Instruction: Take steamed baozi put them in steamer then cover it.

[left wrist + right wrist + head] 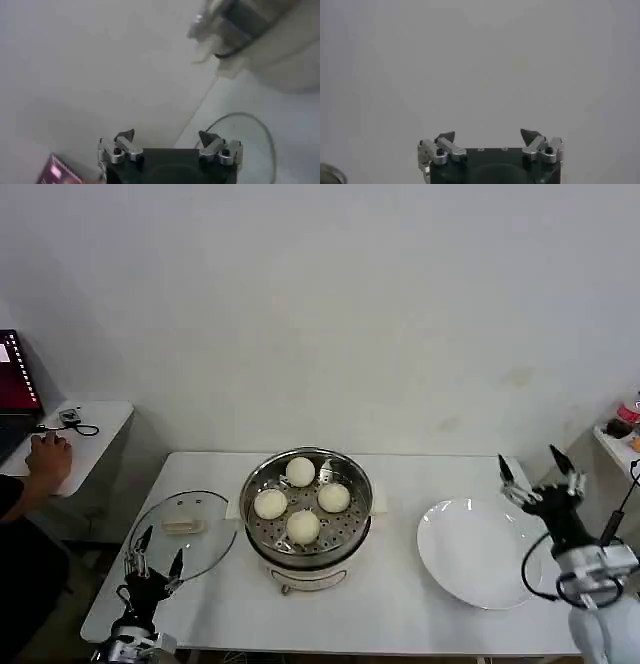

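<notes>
Several off-white steamed baozi sit on the perforated tray inside the round steel steamer at the table's middle. The steamer stands uncovered. Its glass lid, with a pale handle, lies flat on the table to the steamer's left. My left gripper hangs open at the table's front left corner, just in front of the lid's rim. Far to the right, my right gripper is raised and open beside the white plate, holding nothing. In each wrist view the gripper shows its jaws wide apart.
A bare white plate lies on the right half of the white table. A small side table at the left carries a laptop, and a person's hand rests there. A shelf edge stands at the far right.
</notes>
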